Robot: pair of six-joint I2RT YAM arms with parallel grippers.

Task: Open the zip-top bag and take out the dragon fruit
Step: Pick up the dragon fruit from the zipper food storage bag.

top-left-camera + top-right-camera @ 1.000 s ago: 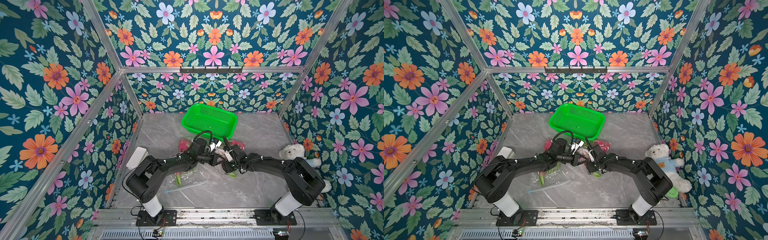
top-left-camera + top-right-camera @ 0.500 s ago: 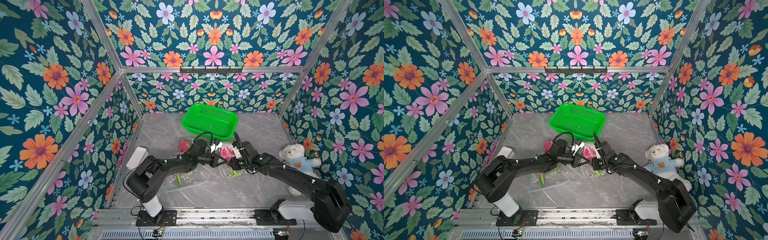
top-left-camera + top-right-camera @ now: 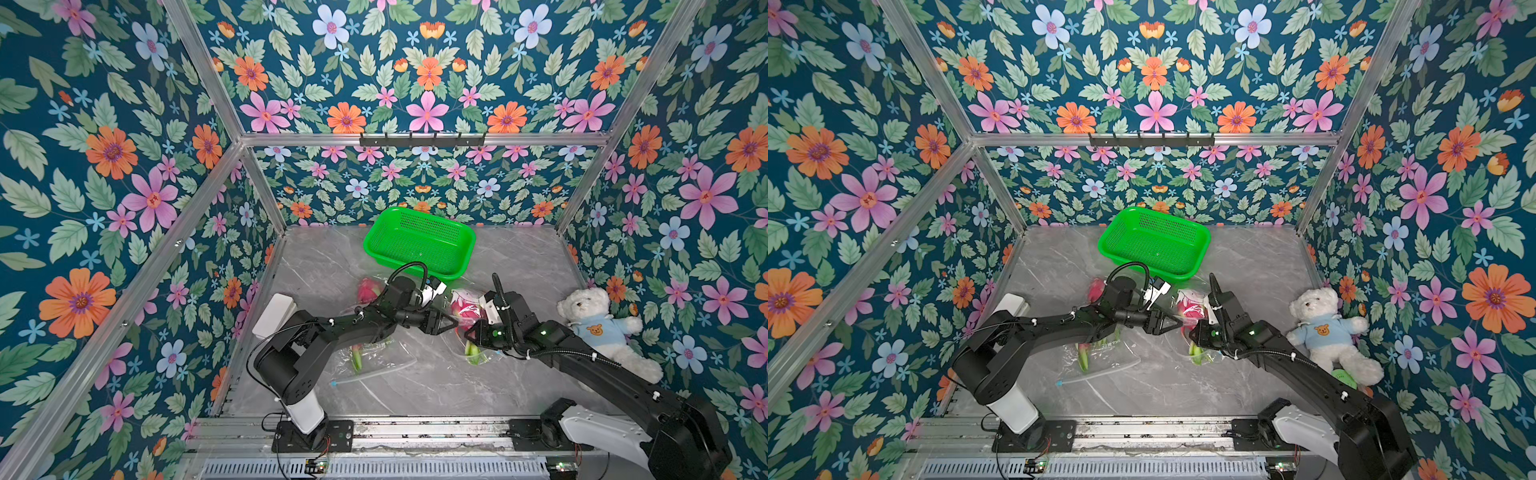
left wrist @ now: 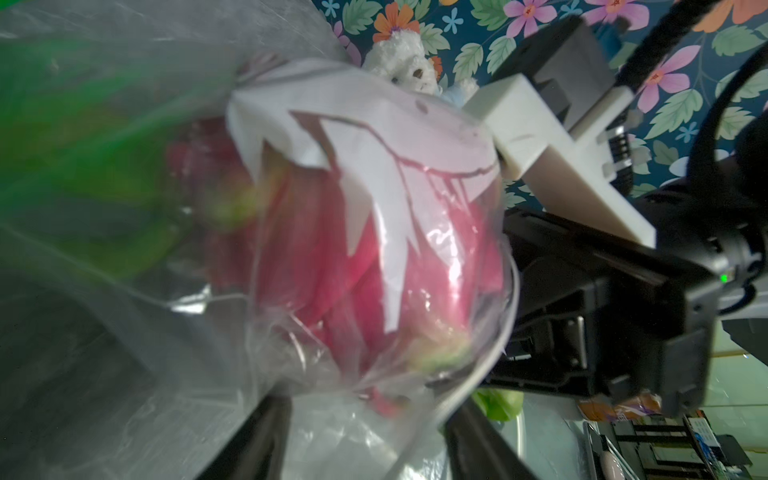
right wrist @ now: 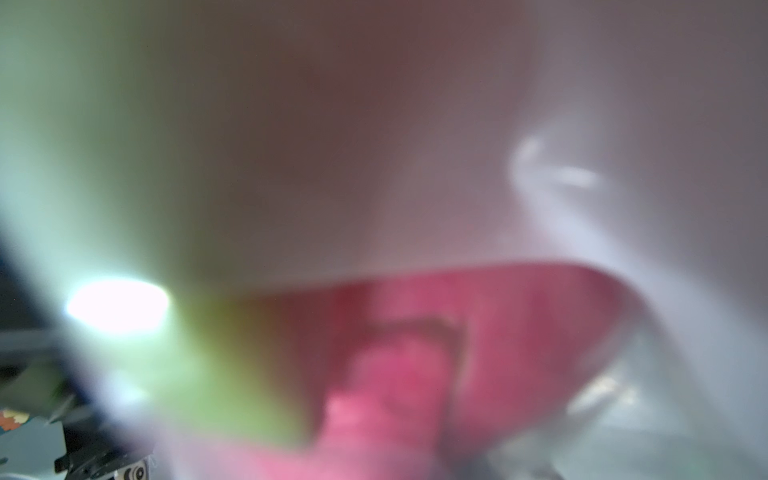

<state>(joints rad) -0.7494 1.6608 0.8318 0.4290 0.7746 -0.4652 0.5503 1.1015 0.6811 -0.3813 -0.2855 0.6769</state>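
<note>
Facing a magenta-pink oval dragon fruit (image 3: 464,308) with green-tipped scales, sitting at mid-bench inside a crinkled clear plastic zip-top bag (image 4: 166,332) bearing a white printed patch, just on the near side of the bright green perforated plastic basket (image 3: 419,243).

Probably handling as a firm, fairly heavy body under a waxy skin, with the thin film sliding and bunching over it. Likely bending or tearing at the leafy scales if pulled there. Best taking hold of the fruit across its plump middle, and of the bag by its stiffer zip edge.

With the left arm, hovering low and nearly level over the grey marble bench (image 3: 415,386), entering from the left. Showing the left claw (image 4: 365,405) spread wide, film and fruit lying beyond its dark fingertips (image 4: 266,428) without being squeezed.

With the right arm, sloping down from the right with the wrist bent. Showing the right claw (image 3: 471,334) tucked against the near side of the same bag, pinching its film.
</note>
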